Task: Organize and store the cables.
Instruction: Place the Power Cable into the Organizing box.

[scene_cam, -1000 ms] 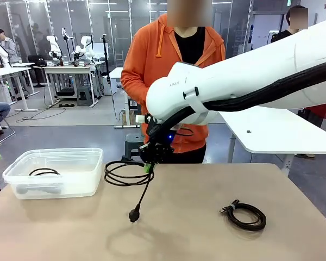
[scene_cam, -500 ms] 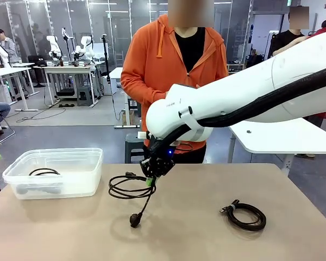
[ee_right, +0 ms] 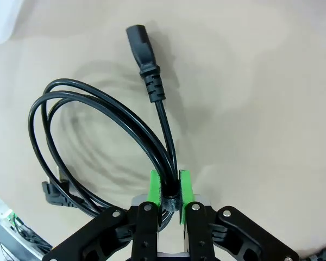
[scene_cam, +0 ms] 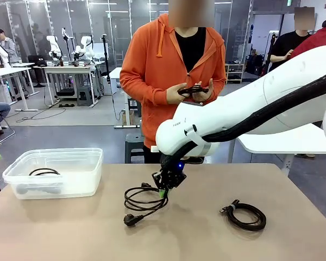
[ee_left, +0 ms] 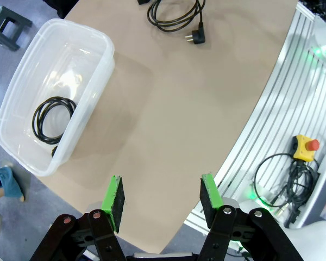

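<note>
My right gripper (scene_cam: pixel 163 191) is shut on a loosely coiled black power cable (scene_cam: pixel 144 200) and holds it low over the middle of the table, with the plug (scene_cam: pixel 130 219) touching the tabletop. In the right wrist view the green pads (ee_right: pixel 154 186) pinch the cord (ee_right: pixel 100 122) where its loops meet, and a connector (ee_right: pixel 144 46) points away. A second coiled cable (scene_cam: pixel 244 215) lies on the table at the right. A third coil (scene_cam: pixel 43 172) rests inside the clear bin (scene_cam: pixel 76 185). My left gripper (ee_left: pixel 162 194) hangs open high above the near table edge, looking down on the bin (ee_left: pixel 110 49) and its coil (ee_left: pixel 54 117).
A person in an orange hoodie stands at the far edge, holding another small black cable (scene_cam: pixel 191 89) in both hands. The bin sits at the table's left end. Bare tabletop lies between the bin and the held cable.
My right gripper moved right and down with the power cable, and its plug now rests on the table. The person's hands, with a cable, have come into view.
</note>
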Robot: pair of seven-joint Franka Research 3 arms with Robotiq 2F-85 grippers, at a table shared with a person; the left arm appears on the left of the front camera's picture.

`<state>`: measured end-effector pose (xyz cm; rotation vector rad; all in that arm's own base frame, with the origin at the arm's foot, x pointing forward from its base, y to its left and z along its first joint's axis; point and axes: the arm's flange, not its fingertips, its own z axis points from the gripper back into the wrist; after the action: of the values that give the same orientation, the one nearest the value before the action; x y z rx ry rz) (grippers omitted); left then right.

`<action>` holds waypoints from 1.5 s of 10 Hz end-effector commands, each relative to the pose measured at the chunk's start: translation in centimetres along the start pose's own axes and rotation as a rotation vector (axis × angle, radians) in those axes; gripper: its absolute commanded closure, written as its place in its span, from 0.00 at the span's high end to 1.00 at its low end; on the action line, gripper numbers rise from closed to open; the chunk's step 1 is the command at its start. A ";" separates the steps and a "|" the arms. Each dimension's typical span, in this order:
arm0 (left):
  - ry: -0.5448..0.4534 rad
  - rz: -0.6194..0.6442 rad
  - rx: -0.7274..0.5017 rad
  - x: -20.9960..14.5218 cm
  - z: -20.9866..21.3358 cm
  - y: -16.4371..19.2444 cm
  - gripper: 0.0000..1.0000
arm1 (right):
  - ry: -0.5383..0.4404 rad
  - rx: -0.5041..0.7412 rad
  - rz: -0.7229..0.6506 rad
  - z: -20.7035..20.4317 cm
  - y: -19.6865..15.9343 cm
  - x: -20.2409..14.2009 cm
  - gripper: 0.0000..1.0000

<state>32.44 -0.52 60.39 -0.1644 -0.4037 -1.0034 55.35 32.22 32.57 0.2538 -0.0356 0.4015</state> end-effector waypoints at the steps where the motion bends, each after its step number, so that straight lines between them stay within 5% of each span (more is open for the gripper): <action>1: 0.010 0.011 0.013 0.1 0.1 -0.1 0.71 | -0.007 -0.033 -0.040 -0.3 -0.2 0.0 0.00; 3: 0.010 0.011 0.013 0.1 0.1 -0.1 0.71 | -0.017 -0.045 -0.041 -0.2 -0.5 -0.1 0.00; 4: 0.010 0.011 0.013 0.1 0.1 -0.1 0.71 | -0.026 -0.065 -0.027 -0.1 -0.5 -0.1 0.36; 5: 0.010 0.011 0.013 0.1 0.1 -0.1 0.71 | -0.021 -0.064 -0.027 -0.1 -0.6 -0.1 0.41; 6: 0.010 0.011 0.013 0.1 0.1 -0.1 0.71 | -0.023 -0.072 -0.021 0.1 -0.5 -0.2 0.64; 7: 0.010 0.011 0.013 0.1 0.1 -0.1 0.71 | -0.026 -0.073 -0.022 0.4 -0.4 -0.2 0.70; 8: 0.010 0.011 0.013 0.1 0.1 -0.1 0.71 | -0.034 -0.078 -0.024 1.0 -0.5 -0.3 0.92; 10: 0.010 0.011 0.013 0.1 0.1 -0.1 0.71 | -0.045 -0.087 -0.015 2.4 -0.5 -0.5 1.00; 15: 0.010 0.011 0.013 0.1 0.1 -0.1 0.71 | -0.031 -0.133 0.107 9.5 -2.9 -2.9 1.00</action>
<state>32.44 -0.52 60.38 -0.1645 -0.4037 -1.0033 54.92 28.31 40.13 0.1496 -0.1062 0.4519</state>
